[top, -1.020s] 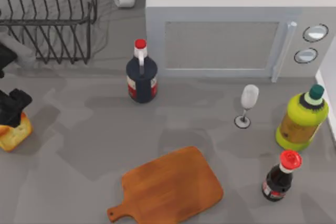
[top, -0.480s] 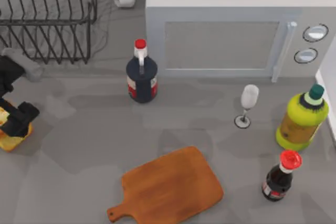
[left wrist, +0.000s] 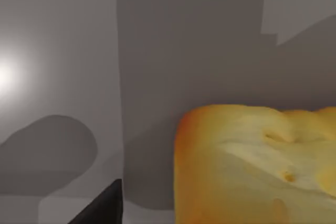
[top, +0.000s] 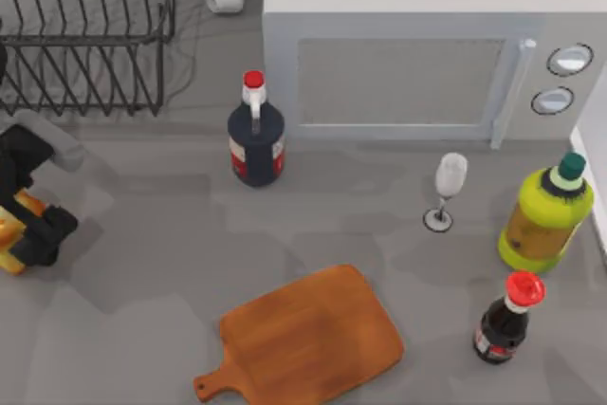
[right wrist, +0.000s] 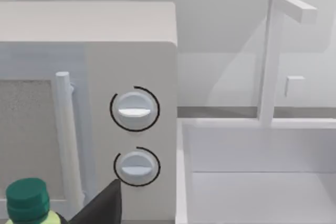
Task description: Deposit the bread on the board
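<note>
One arm is at work: my left gripper [top: 21,225] sits at the far left edge of the table, below the wire dish rack [top: 85,30]. Compared with a second ago, it has moved down over the bread [top: 11,242], and its dark fingers now straddle the chunk, covering most of it. From above, only slivers of golden crust show beside the fingers. I cannot tell whether the fingers are pressing on the bread or merely flank it.

From the left wrist, the bread [left wrist: 257,166] lies close under the camera on the grey table [left wrist: 63,35], with one dark fingertip [left wrist: 102,208] just beside it.

Nothing else has shifted. The board [top: 308,339] lies well apart from the bread, toward the table's lower middle, bare. The right wrist camera faces the microwave [right wrist: 105,77] dials and a green bottle cap [right wrist: 29,195].
</note>
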`<state>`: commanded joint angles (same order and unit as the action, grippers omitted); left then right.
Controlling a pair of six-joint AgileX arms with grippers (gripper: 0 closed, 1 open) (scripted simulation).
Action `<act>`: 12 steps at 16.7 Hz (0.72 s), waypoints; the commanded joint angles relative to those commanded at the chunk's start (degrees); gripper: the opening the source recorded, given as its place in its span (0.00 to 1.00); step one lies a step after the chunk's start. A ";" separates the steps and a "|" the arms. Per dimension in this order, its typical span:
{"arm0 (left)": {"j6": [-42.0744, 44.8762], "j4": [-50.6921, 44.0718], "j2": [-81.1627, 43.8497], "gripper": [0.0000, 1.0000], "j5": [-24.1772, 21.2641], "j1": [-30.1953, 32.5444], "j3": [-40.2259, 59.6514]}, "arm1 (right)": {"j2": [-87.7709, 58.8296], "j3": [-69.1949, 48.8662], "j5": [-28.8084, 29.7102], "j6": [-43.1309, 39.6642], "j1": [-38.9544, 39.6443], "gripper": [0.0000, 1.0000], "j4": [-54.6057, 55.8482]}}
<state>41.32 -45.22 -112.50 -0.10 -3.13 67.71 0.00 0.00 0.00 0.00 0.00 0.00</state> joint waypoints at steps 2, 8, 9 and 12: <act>0.00 0.00 0.00 0.77 0.00 0.00 0.00 | 0.00 0.00 0.00 0.00 0.00 1.00 0.00; 0.00 0.00 0.00 0.32 0.00 0.00 0.00 | 0.00 0.00 0.00 0.00 0.00 1.00 0.00; 0.00 0.00 0.00 0.25 0.00 0.00 0.00 | 0.00 0.00 0.00 0.00 0.00 1.00 0.00; 0.00 0.00 0.00 0.02 0.00 0.00 0.00 | 0.00 0.00 0.00 0.00 0.00 1.00 0.00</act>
<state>41.32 -45.22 -112.50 -0.10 -3.13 67.71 0.00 0.00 0.00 0.00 0.00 0.00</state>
